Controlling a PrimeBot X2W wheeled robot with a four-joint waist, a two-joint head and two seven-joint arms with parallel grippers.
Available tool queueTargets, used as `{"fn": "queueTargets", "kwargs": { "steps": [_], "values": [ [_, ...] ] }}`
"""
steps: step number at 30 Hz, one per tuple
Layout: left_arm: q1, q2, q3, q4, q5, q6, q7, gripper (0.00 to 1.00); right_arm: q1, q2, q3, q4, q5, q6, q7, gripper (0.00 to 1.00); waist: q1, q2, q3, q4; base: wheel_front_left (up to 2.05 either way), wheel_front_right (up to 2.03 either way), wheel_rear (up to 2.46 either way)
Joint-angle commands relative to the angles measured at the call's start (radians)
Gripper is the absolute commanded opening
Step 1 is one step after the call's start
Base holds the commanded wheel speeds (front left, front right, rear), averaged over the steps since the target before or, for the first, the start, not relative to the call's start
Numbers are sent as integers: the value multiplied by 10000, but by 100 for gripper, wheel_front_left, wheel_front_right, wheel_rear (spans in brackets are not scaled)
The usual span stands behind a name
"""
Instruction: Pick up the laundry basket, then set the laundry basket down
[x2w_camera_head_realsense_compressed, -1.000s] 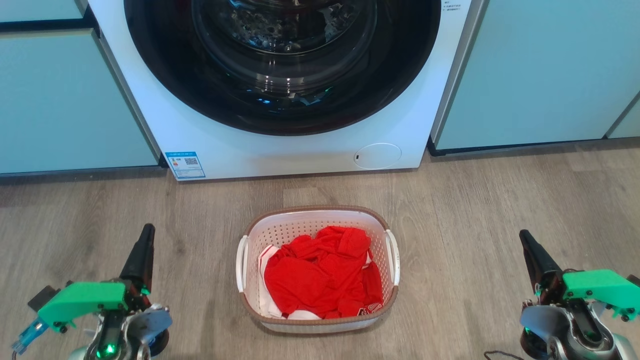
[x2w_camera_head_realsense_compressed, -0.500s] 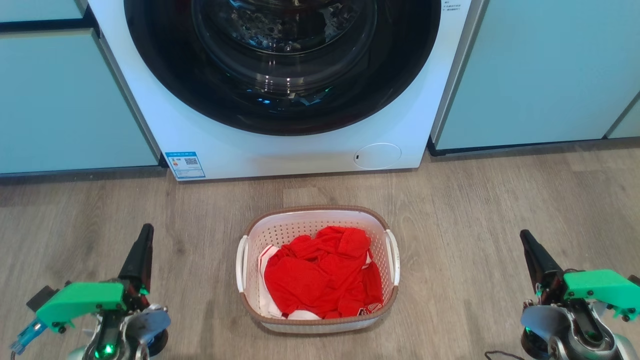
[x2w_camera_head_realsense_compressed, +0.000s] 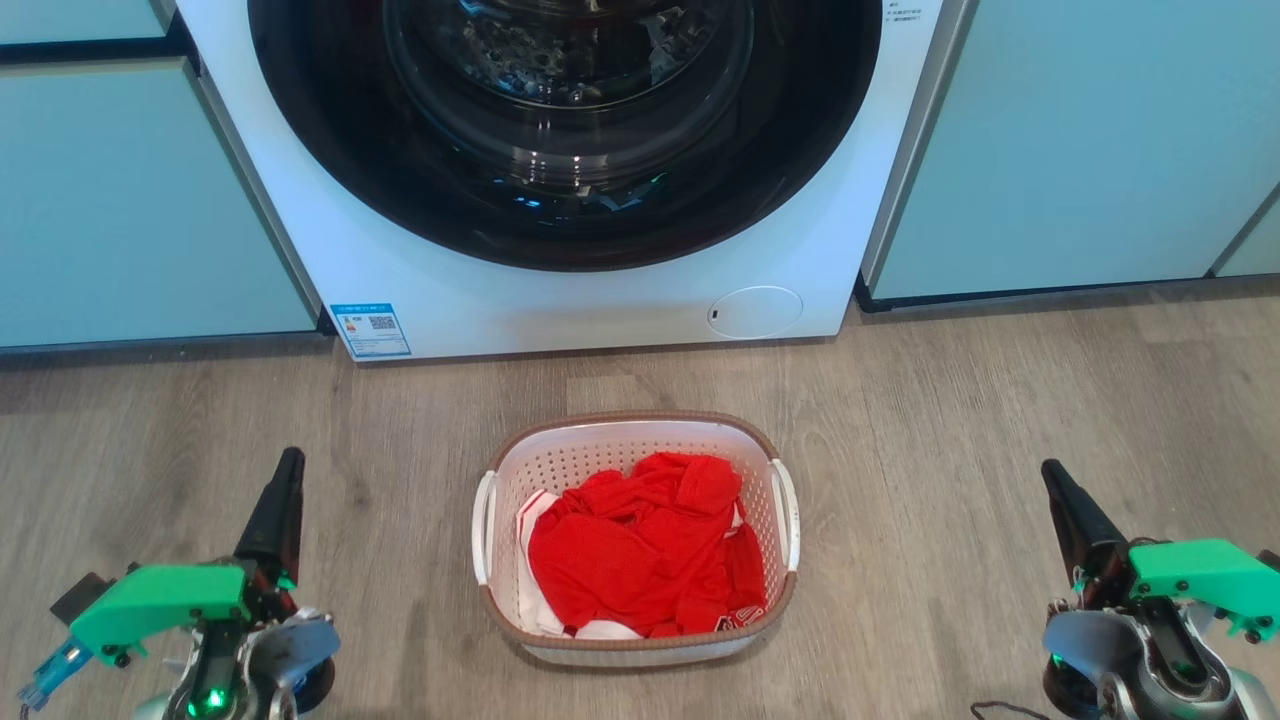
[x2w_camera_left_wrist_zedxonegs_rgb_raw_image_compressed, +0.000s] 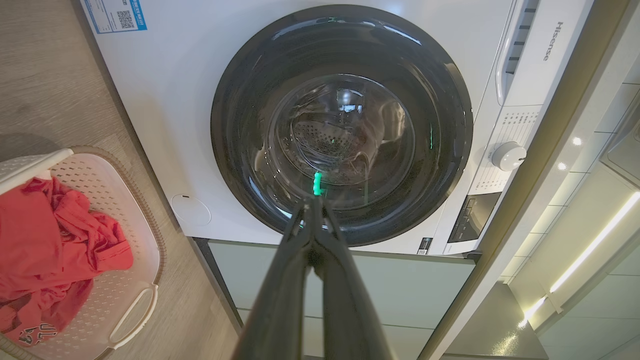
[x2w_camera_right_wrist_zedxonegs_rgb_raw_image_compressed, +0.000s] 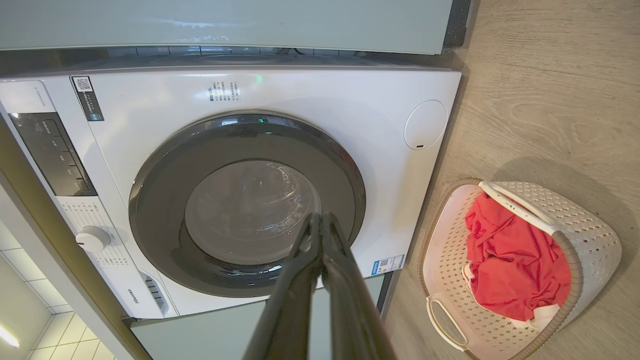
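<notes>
The laundry basket (x2w_camera_head_realsense_compressed: 560, 460) stands on the wood floor in front of the washer: white perforated walls, a brown rim band, white side handles, red clothing (x2w_camera_head_realsense_compressed: 640, 545) heaped inside. It also appears in the left wrist view, laundry basket (x2w_camera_left_wrist_zedxonegs_rgb_raw_image_compressed: 125, 305), and the right wrist view, laundry basket (x2w_camera_right_wrist_zedxonegs_rgb_raw_image_compressed: 590, 240). My left gripper (x2w_camera_head_realsense_compressed: 288, 462) is shut and empty, well left of the basket. To the basket's right, equally far off, my right gripper (x2w_camera_head_realsense_compressed: 1050, 472) is shut and empty. The left gripper (x2w_camera_left_wrist_zedxonegs_rgb_raw_image_compressed: 313, 202) and right gripper (x2w_camera_right_wrist_zedxonegs_rgb_raw_image_compressed: 320, 217) point at the washer door, fingers pressed together.
A white front-loading washing machine (x2w_camera_head_realsense_compressed: 600, 310) with a dark round door stands just behind the basket. Pale green cabinet fronts (x2w_camera_head_realsense_compressed: 1060, 150) flank it on both sides. Bare wood floor (x2w_camera_head_realsense_compressed: 900, 400) surrounds the basket.
Both grippers have stayed in place in the head view. The basket has not moved.
</notes>
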Motion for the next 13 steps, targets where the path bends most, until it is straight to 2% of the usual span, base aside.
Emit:
{"fn": "queueTargets", "kwargs": {
  "steps": [1, 13],
  "values": [
    [-542, 67, 338, -295, 74, -69, 60, 0, -457, -50, 155, -314, -61, 27, 49, 0, 0, 0, 0, 0, 0, 0, 0],
    [-543, 52, 360, -294, 92, -69, 77, 0, -459, -32, 130, -313, -82, 27, 69, 0, 0, 0, 0, 0, 0, 0, 0]
  ]
}}
